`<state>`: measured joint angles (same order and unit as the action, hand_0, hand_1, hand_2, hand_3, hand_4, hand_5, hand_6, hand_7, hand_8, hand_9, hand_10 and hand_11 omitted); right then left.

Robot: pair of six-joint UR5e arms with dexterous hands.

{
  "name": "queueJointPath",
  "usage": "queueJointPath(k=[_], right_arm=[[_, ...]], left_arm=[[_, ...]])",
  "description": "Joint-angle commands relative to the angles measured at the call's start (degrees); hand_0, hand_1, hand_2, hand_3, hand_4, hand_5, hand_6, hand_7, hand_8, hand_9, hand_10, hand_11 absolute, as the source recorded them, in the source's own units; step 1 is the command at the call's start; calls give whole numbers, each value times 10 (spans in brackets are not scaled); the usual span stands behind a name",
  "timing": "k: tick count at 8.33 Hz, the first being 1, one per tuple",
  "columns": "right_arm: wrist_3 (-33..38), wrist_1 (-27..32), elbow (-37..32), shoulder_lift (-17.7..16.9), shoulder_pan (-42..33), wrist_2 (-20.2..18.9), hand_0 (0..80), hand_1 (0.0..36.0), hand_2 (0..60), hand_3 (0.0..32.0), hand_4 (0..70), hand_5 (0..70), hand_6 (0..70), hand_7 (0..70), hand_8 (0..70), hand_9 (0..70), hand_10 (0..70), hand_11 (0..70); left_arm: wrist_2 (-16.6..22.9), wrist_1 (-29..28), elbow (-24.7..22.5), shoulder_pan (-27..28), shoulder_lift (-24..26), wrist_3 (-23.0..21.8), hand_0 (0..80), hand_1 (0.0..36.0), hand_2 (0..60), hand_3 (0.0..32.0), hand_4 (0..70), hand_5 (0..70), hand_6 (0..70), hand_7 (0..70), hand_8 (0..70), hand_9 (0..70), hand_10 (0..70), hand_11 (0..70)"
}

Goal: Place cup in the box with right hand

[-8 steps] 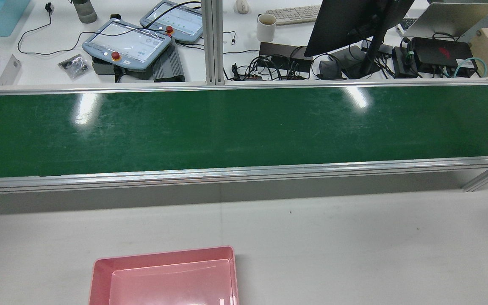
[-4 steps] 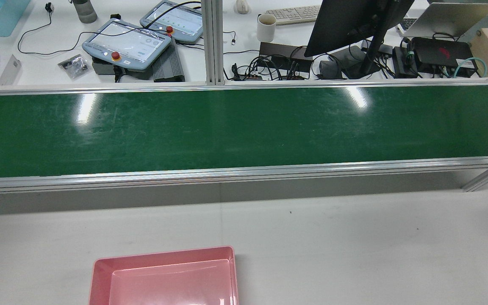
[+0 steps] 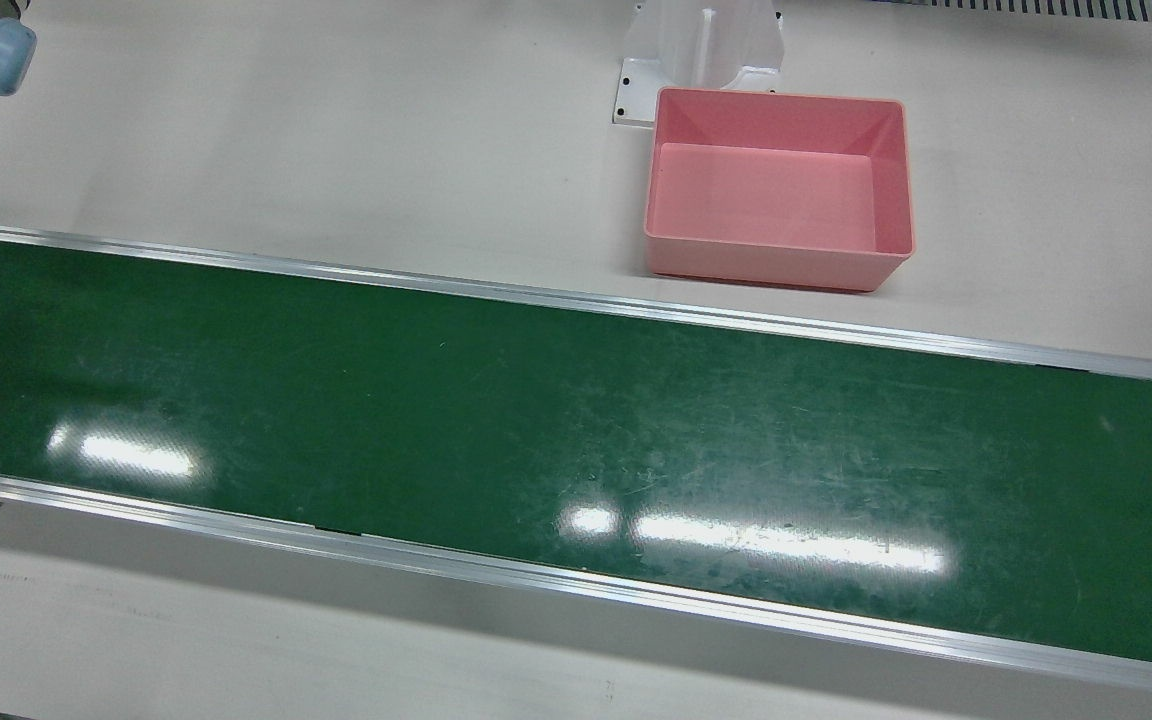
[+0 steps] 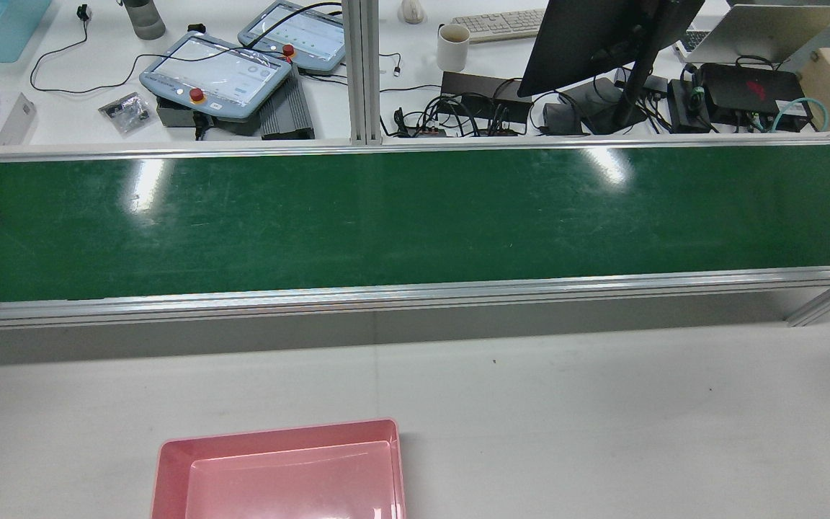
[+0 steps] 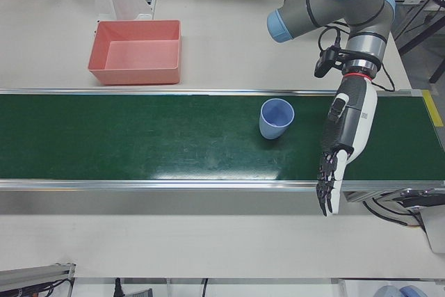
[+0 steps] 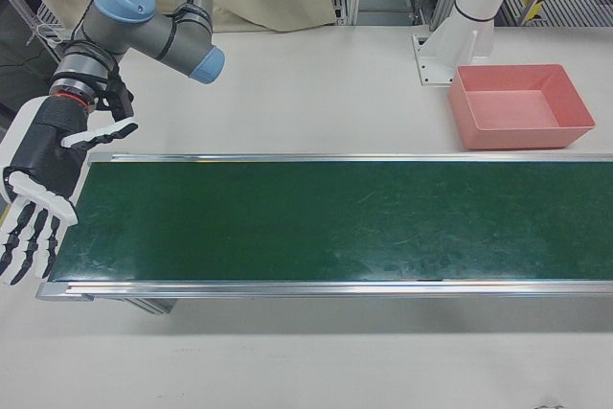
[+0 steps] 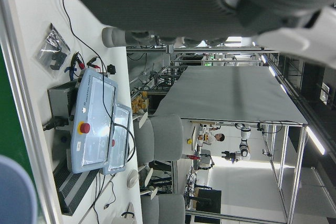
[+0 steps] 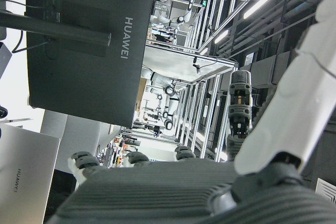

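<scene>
**Cup sits at the far end of the belt from the right robot hand**

The right robot hand (image 6: 38, 200) hangs over its own end of the green conveyor belt (image 6: 335, 222), fingers (image 6: 21, 241) spread apart and pointing level, holding nothing. The blue cup (image 5: 277, 118) stands upright on the belt, mouth up, well apart from it along the belt's length, toward the opposite end. The left robot hand (image 5: 344, 145) is much the nearer: it hangs just beside the cup, on the side away from the box, also spread and empty, not touching it. In the rear view only a sliver of the cup shows at that view's left edge. The pink box (image 5: 136, 52) rests empty on the tabletop beyond the belt, between the two arms. In my judgement the right robot hand cannot reach the cup where it stands.
</scene>
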<state>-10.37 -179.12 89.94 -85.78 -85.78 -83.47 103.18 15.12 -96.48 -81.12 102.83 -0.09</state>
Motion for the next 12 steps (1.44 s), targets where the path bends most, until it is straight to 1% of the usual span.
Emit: queueJointPath(k=[1, 2, 3, 4, 5, 6, 7, 8, 9, 10, 11, 12], right_arm=[[-1, 0, 1, -1, -5, 1, 484, 41, 0, 320, 412, 11, 0, 95, 0, 17, 42, 64], [-2, -2, 4, 2, -4, 2, 480, 38, 0, 320, 377, 13, 0, 87, 0, 6, 48, 73], [-2, -6, 9, 3, -4, 6, 469, 33, 0, 126, 311, 15, 6, 98, 0, 5, 46, 72], [-4, -7, 8, 5, -2, 8, 468, 38, 0, 138, 223, 19, 6, 93, 0, 4, 43, 70], [-4, -8, 8, 5, 0, 8, 466, 45, 0, 152, 123, 22, 1, 56, 0, 0, 33, 58], [-5, -10, 8, 5, 4, 8, 455, 39, 0, 0, 194, 15, 21, 53, 0, 0, 35, 60], [-6, -10, 8, 5, 4, 8, 462, 27, 0, 0, 301, 11, 16, 20, 0, 0, 47, 76], [-7, -10, 8, 6, 4, 8, 472, 38, 0, 0, 349, 15, 12, 0, 0, 0, 57, 91], [-8, -10, 8, 6, 4, 8, 483, 53, 0, 0, 464, 15, 16, 3, 0, 0, 65, 103], [-8, -8, 8, 6, 4, 8, 485, 55, 0, 0, 499, 15, 18, 10, 0, 0, 67, 105], [-8, -10, 8, 6, 4, 8, 488, 51, 0, 0, 471, 15, 15, 0, 0, 0, 62, 99], [-8, -8, 8, 6, 4, 8, 487, 47, 0, 0, 457, 14, 15, 4, 0, 0, 59, 94]], left_arm=[[0, 0, 0, 0, 0, 0, 0, 0, 0, 0, 0, 0, 0, 0, 0, 0, 0, 0], [0, 0, 0, 0, 0, 0, 0, 0, 0, 0, 0, 0, 0, 0, 0, 0, 0, 0], [0, 0, 0, 0, 0, 0, 0, 0, 0, 0, 0, 0, 0, 0, 0, 0, 0, 0], [0, 0, 0, 0, 0, 0, 0, 0, 0, 0, 0, 0, 0, 0, 0, 0, 0, 0], [1, 0, 0, 0, 0, 0, 0, 0, 0, 0, 0, 0, 0, 0, 0, 0, 0, 0], [0, 0, 0, 0, 0, 0, 0, 0, 0, 0, 0, 0, 0, 0, 0, 0, 0, 0], [0, 0, 0, 0, 0, 0, 0, 0, 0, 0, 0, 0, 0, 0, 0, 0, 0, 0], [0, 0, 0, 0, 0, 0, 0, 0, 0, 0, 0, 0, 0, 0, 0, 0, 0, 0], [0, 0, 0, 0, 0, 0, 0, 0, 0, 0, 0, 0, 0, 0, 0, 0, 0, 0], [0, 0, 0, 0, 0, 0, 0, 0, 0, 0, 0, 0, 0, 0, 0, 0, 0, 0], [0, 0, 0, 0, 0, 0, 0, 0, 0, 0, 0, 0, 0, 0, 0, 0, 0, 0], [0, 0, 0, 0, 0, 0, 0, 0, 0, 0, 0, 0, 0, 0, 0, 0, 0, 0]])
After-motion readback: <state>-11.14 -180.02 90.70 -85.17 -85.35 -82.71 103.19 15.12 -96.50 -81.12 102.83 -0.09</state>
